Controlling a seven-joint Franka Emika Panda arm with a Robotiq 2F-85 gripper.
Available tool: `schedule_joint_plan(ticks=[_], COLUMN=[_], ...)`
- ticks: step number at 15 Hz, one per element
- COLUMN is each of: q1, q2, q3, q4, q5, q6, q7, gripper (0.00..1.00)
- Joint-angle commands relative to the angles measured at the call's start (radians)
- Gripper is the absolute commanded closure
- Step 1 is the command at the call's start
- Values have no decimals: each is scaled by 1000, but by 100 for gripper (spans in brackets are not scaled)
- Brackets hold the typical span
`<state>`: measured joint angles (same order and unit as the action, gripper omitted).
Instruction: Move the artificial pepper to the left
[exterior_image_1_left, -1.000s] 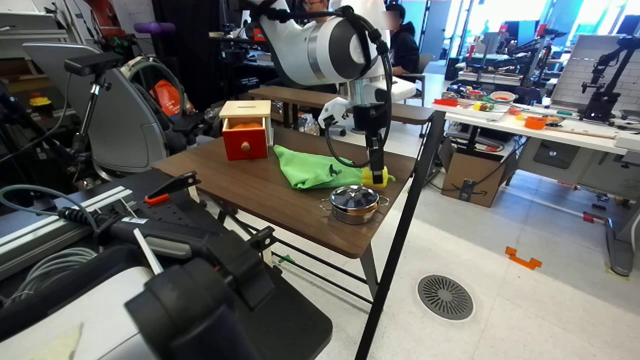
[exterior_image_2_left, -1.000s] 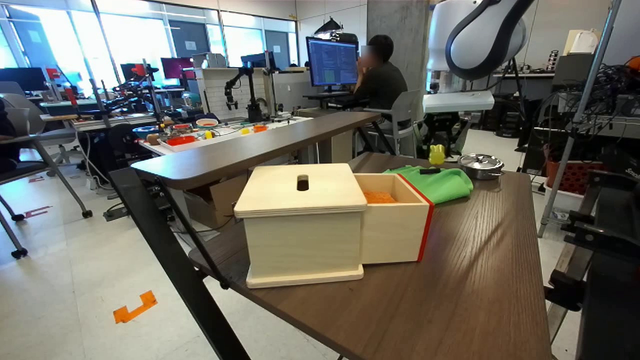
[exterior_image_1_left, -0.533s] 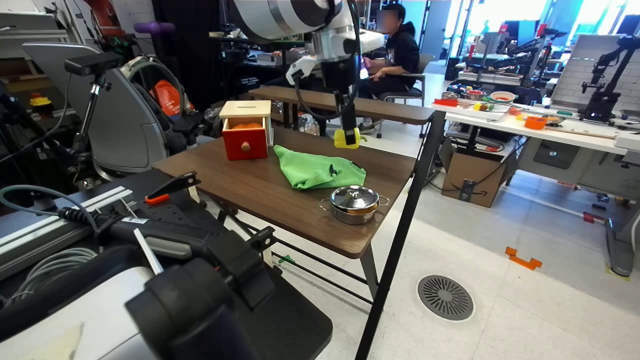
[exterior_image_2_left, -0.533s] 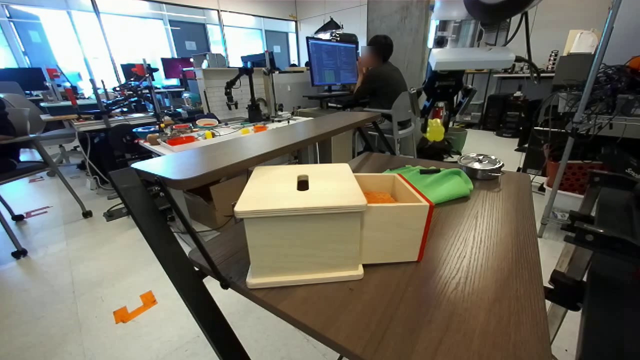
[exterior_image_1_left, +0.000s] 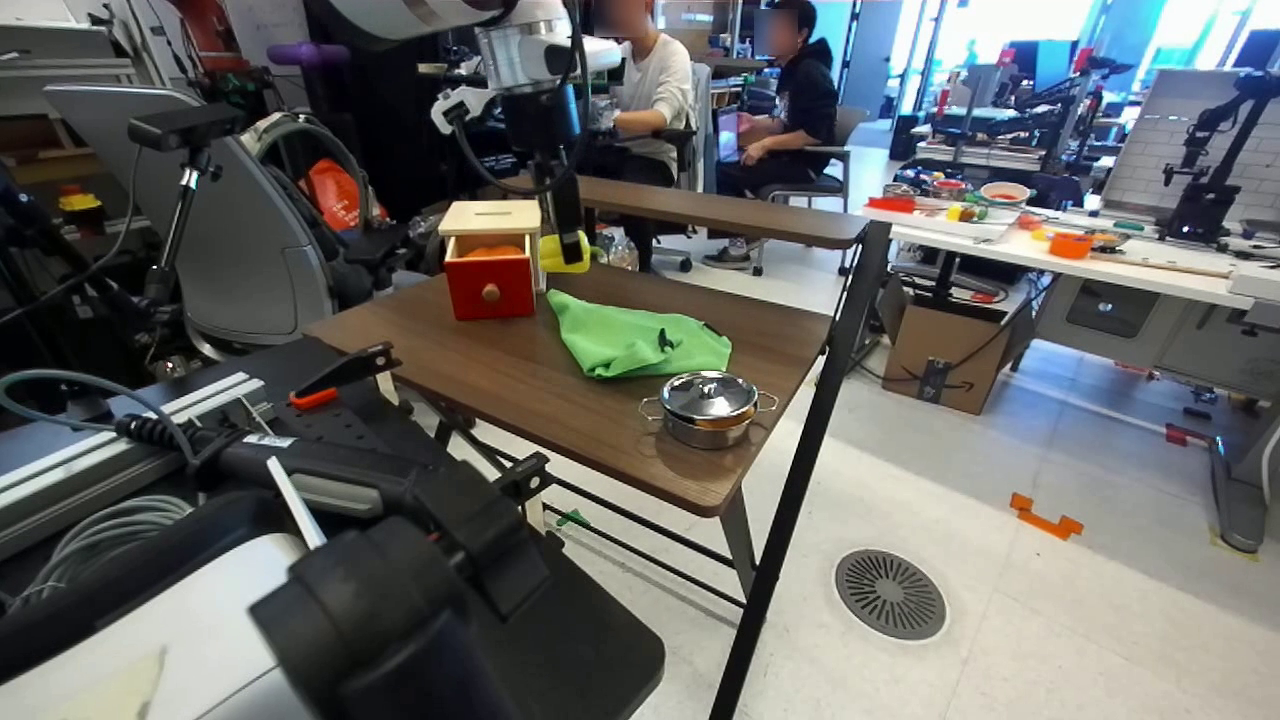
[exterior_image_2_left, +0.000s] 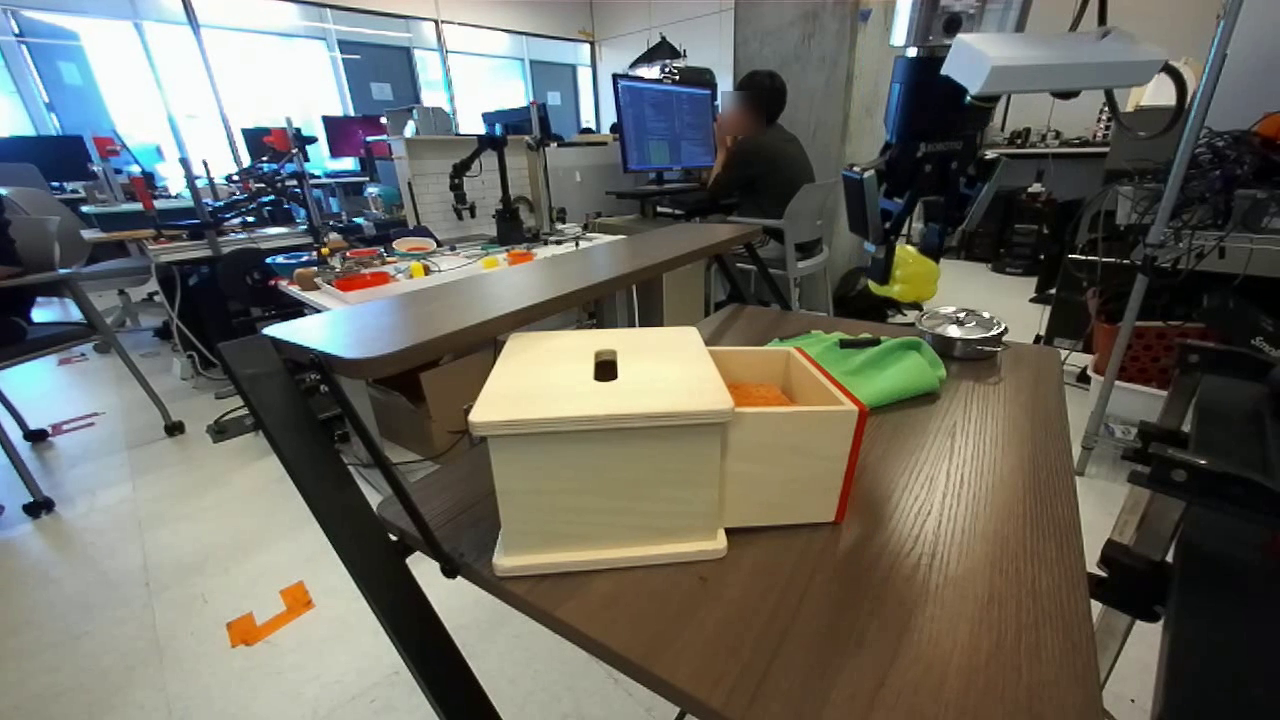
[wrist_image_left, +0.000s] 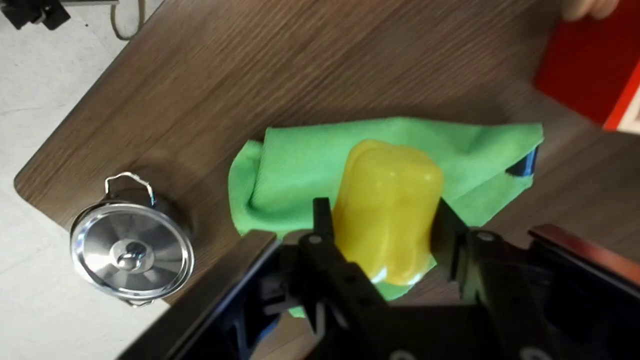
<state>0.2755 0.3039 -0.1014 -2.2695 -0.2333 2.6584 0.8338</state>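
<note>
Near wrist-view centre, the black two-finger gripper (wrist_image_left: 384, 222), jaws pepper-wide, clasps the lobed yellow pepper (wrist_image_left: 387, 202), which, lowered early, could hit the red wooden drawer (wrist_image_left: 592, 64) at two o'clock.

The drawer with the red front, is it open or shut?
Open. In both exterior views the drawer sticks out of the wooden box, and something orange shows inside.

On or above the surface (exterior_image_2_left: 960, 560): one yellow pepper (wrist_image_left: 387, 212), one green cloth (exterior_image_1_left: 635, 340), one lidded pot (exterior_image_1_left: 708, 405), one box (exterior_image_2_left: 605, 490) with one drawer (exterior_image_2_left: 785, 465).
</note>
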Motion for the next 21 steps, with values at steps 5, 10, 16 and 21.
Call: schedule_joint_plan(ticks=[5,10,16,21], q1=[-4,5,29,49], q2=[34,60,133,176], q3=[92,78,21,-16], q4=[-119,-163,-159,-154], q5=[21,20,7,32], q6=[110,135,221,264], q7=[-87,-119,-110,-125], gripper=[77,77,77,25])
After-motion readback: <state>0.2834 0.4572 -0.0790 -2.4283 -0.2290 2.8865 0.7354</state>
